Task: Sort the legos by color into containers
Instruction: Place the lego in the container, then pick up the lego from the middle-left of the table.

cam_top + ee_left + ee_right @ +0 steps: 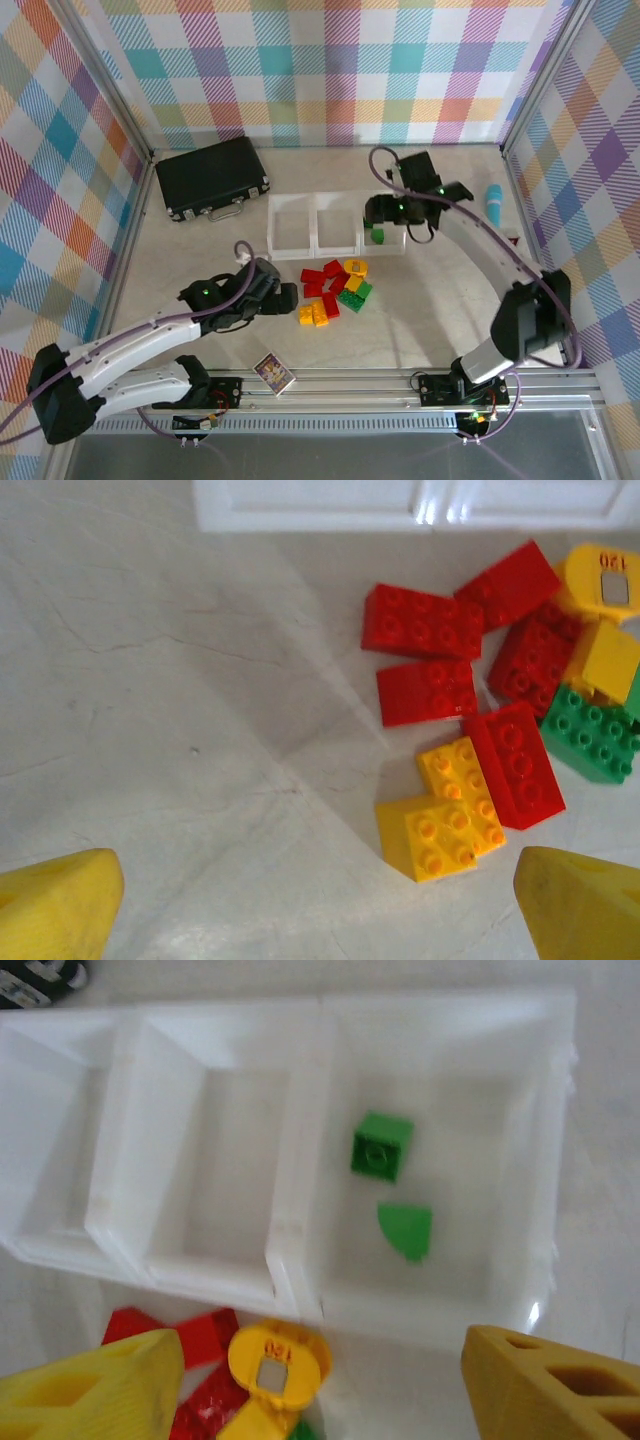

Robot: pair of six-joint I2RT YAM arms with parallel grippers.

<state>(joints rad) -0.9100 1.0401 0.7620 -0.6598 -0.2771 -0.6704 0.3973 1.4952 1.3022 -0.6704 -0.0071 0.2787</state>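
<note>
The legos [335,288] lie in a loose pile of red, yellow and green bricks in front of the containers [312,252], three clear trays in a row. In the left wrist view, two yellow bricks [443,815] sit beside several red ones [425,630] and a green one [590,735]. My left gripper [318,920] is open, low over bare table just left of the pile [284,298]. My right gripper [320,1390] hangs open over the right tray's near rim [397,228]. That tray holds a green brick [381,1146] and a green quarter-round piece [406,1228].
A black hard case [212,177] lies at the back left. A small picture card [273,373] rests near the front rail. A blue object [494,205] lies by the right wall. Plaid walls close in three sides.
</note>
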